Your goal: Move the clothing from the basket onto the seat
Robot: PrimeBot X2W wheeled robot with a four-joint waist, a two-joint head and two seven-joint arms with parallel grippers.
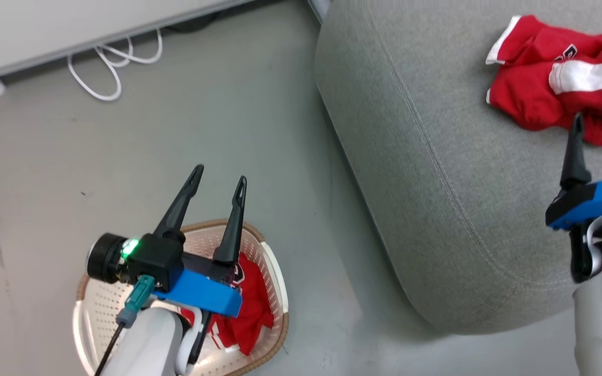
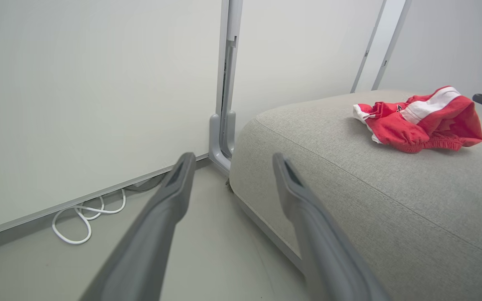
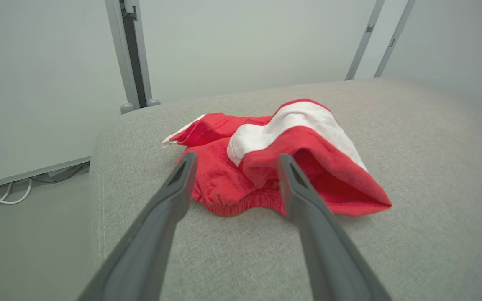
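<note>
Leftmost, we see a white cable (image 1: 107,62) looping on the floor (image 1: 228,130) by the wall (image 1: 71,26). Next is our left gripper (image 1: 220,174), hovering above the basket (image 1: 279,282) with its two dark fingers spread apart and nothing between them. Beneath it, red clothing (image 1: 253,308) with a scrap of black-and-white lettering lies inside the basket, which stands on the floor near the rounded corner of the seat (image 1: 426,172). Further right, on top of the grey seat, a crumpled red-and-white garment (image 1: 536,89) rests toward the far right side. Our right gripper (image 1: 599,121) is released as well, fingers parted and empty, its tips at the near edge of that garment; we cannot tell whether they touch the fabric.
</note>
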